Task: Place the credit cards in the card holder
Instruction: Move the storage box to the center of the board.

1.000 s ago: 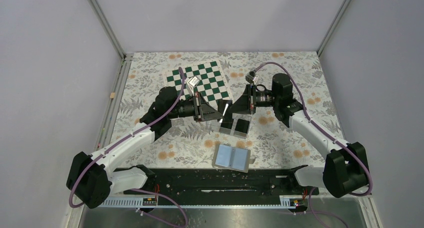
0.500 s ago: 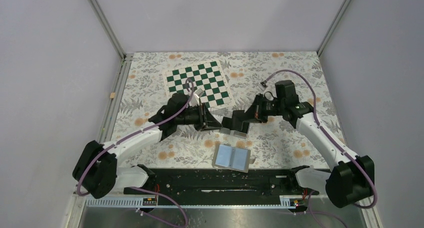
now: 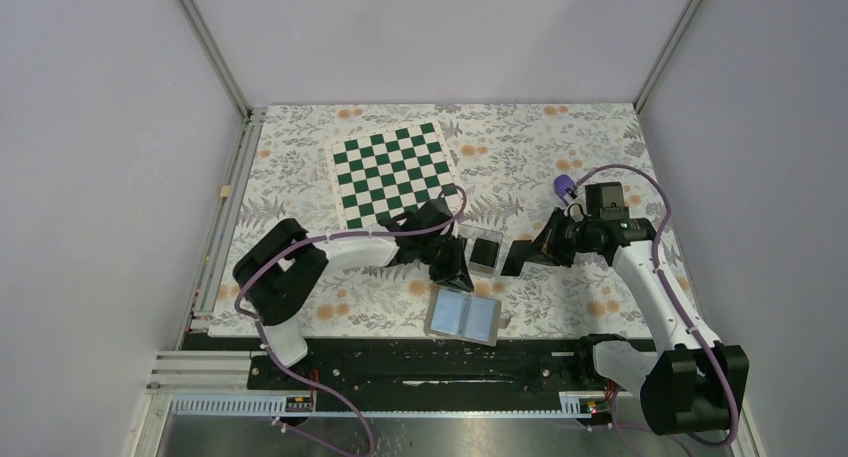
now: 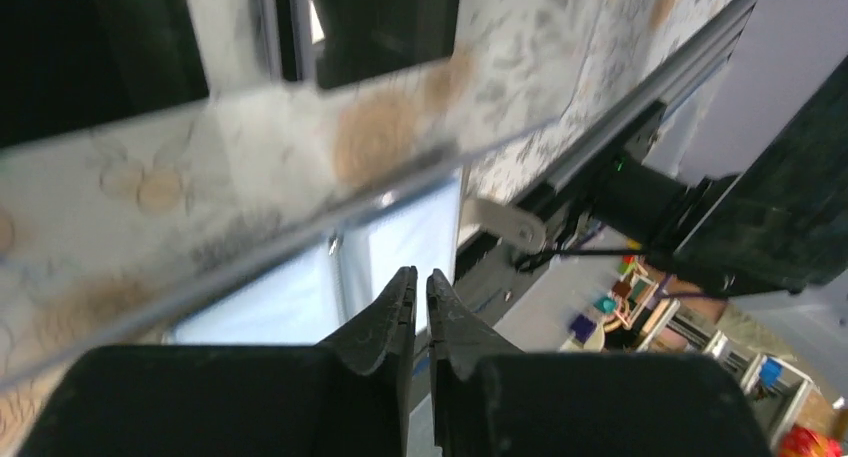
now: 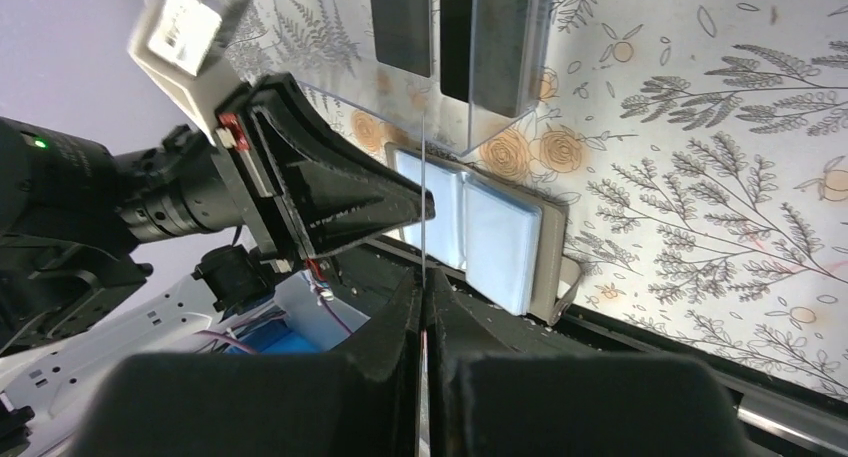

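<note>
Cards, two black ones, already lie in the holder, one to each compartment, side by side. The holder sits flat a little right of centre in the top view. One other black card shows at the right gripper's fingertips, in that view and in the right wrist view.

The left gripper is low at the holder's lower-left corner, just beside it, its jaws pressed together on nothing. The right gripper stands off to the holder's right, apart from it. Its jaws are pressed together with a black card between them. A thin pale line runs up from the gap between them in the right wrist view, and it is the card seen edge-on.

Below the holder the wallet lies open, pale blue inside, with no black card visible in it. A chessboard lies at upper left of the holder, well apart.

I judge the loading step not yet finished. The next move calls for putting away the card in the right gripper. After that, both arms should draw away without nudging the holder.
</note>
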You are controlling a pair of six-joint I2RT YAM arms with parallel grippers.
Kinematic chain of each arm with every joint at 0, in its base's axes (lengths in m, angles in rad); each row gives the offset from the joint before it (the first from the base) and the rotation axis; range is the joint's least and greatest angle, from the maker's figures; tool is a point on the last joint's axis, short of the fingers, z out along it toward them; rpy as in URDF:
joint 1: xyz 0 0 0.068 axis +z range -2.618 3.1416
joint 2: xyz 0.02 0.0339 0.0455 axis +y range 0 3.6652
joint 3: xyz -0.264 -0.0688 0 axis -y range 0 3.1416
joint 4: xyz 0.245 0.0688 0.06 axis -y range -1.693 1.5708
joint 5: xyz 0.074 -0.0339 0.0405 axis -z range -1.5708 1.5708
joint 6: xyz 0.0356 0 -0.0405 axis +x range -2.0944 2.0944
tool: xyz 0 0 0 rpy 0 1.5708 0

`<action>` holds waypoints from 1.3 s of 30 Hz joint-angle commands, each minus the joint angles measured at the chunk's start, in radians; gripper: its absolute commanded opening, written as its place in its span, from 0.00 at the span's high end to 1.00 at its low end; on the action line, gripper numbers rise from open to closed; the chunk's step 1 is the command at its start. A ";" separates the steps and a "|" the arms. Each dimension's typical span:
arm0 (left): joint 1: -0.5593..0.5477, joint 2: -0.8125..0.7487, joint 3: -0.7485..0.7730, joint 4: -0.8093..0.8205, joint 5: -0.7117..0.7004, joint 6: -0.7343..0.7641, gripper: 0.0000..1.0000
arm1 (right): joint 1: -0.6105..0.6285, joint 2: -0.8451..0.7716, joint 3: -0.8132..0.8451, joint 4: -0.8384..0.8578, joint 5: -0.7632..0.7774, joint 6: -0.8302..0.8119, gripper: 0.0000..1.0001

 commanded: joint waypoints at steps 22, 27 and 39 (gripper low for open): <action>0.019 0.236 0.349 0.032 -0.123 -0.025 0.87 | -0.020 0.012 0.054 -0.120 -0.035 -0.148 1.00; 0.092 0.057 0.148 0.055 -0.112 -0.002 0.84 | 0.006 0.019 0.019 -0.093 -0.048 -0.143 1.00; 0.208 -0.333 -0.356 0.030 -0.035 -0.031 0.81 | 0.216 0.054 -0.038 0.065 -0.008 -0.012 1.00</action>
